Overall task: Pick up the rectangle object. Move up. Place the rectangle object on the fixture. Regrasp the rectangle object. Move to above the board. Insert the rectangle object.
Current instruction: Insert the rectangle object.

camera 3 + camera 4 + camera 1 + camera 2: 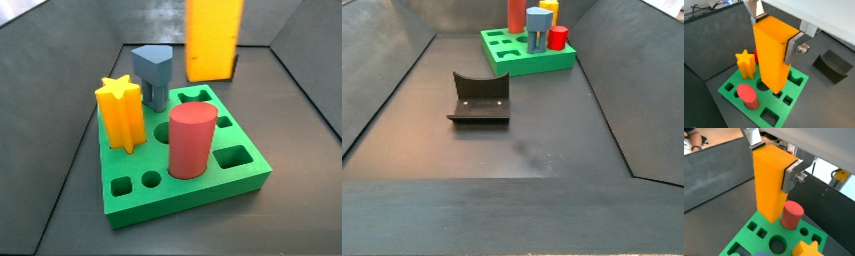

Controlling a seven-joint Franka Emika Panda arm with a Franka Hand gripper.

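Here the jaws are clamped on the upper end of the rectangle object [773, 52], the gripper [777, 31] holding it upright above the board [734, 86], its lower end hanging clear over the holes in both wrist views. On the board stand a red cylinder [191, 140], a star-shaped post [120, 115] and a grey-blue peg [154, 76]. The fixture [478, 99] sits on the dark surface [543, 150], well apart from the board, with nothing on it.
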